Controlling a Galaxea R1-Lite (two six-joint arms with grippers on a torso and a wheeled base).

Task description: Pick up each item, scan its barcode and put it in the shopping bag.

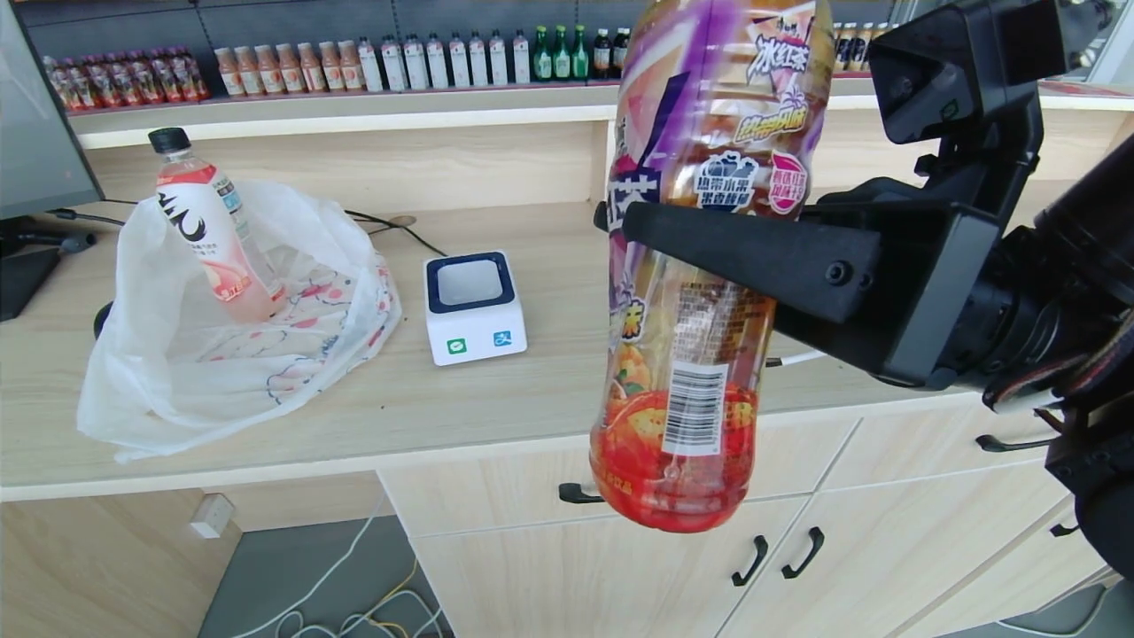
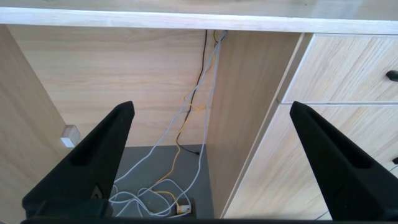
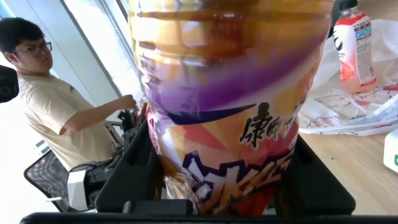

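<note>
Finding: my right gripper (image 1: 656,237) is clamped across the middle of the tea bottle (image 1: 682,354), one finger down each side. I hold the bottle upright in the air, above and in front of the counter (image 1: 532,399). Its cap end runs out of the top of the head view.

Finding: my left gripper (image 2: 211,107) hangs below the counter edge with its fingers wide apart and nothing between them.

Finding: the barcode (image 1: 695,408) sits low on the bottle, below my finger and uncovered. It faces back toward me. The scanner (image 1: 469,301) stands on the counter, off to the bottle's left, with its window facing up.

Assessment: the step in hand is the scan, and it does not look done for this bottle.

Recommended handling:
- Carry the bottle left and lower it over the scanner window.
- Turn my wrist so the barcode looks down into the window, roughly square to it.
- Stop short of the housing and hold steady rather than sweep.
- Keep the clamp as it is. The wrapper looks slick and the bottle holds liquid, so regripping in the air risks a slip.

Note: the bag (image 1: 177,372) lies slumped further left with a pink bottle (image 1: 213,239) leaning inside, which narrows the opening.
</note>
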